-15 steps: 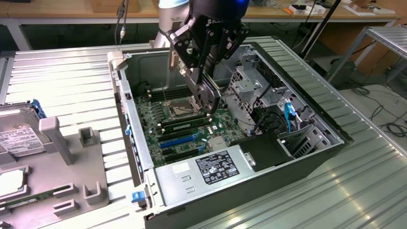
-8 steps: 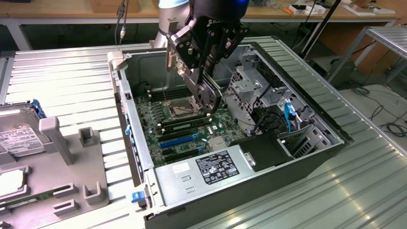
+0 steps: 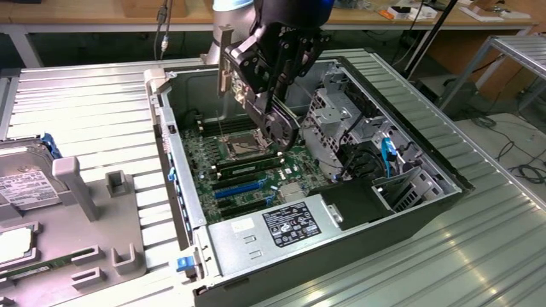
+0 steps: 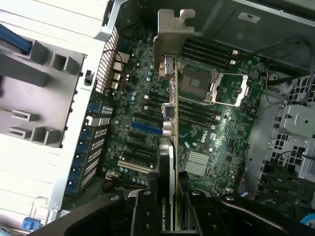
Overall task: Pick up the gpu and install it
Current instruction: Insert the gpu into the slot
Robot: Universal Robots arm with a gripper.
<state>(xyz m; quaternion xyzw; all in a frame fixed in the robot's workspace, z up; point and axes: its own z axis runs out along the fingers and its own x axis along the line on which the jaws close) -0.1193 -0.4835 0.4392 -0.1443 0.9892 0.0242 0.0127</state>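
Observation:
The gpu (image 3: 256, 105) is a thin dark card with a silver-grey end bracket (image 4: 173, 30). It hangs edge-down over the open computer case, above the motherboard (image 3: 196, 150). My gripper (image 3: 271, 77) is shut on the card, one black finger on each flat side. In the wrist view the gpu (image 4: 171, 123) runs edge-on away from my gripper (image 4: 172, 204). It stands over the board near the CPU socket (image 4: 199, 83) and clear of the blue expansion slots (image 4: 145, 129). Those blue slots (image 3: 239, 187) lie on the motherboard (image 4: 236, 132) nearer the power supply.
The case (image 3: 444, 192) lies on its side on a ribbed metal table. A power supply (image 3: 273, 227) and metal drive cage (image 3: 337, 121) border the board. On the exterior view's left, a grey fixture tray (image 3: 94, 192) holds a hard drive (image 3: 22, 185) and a green memory stick (image 3: 30, 272).

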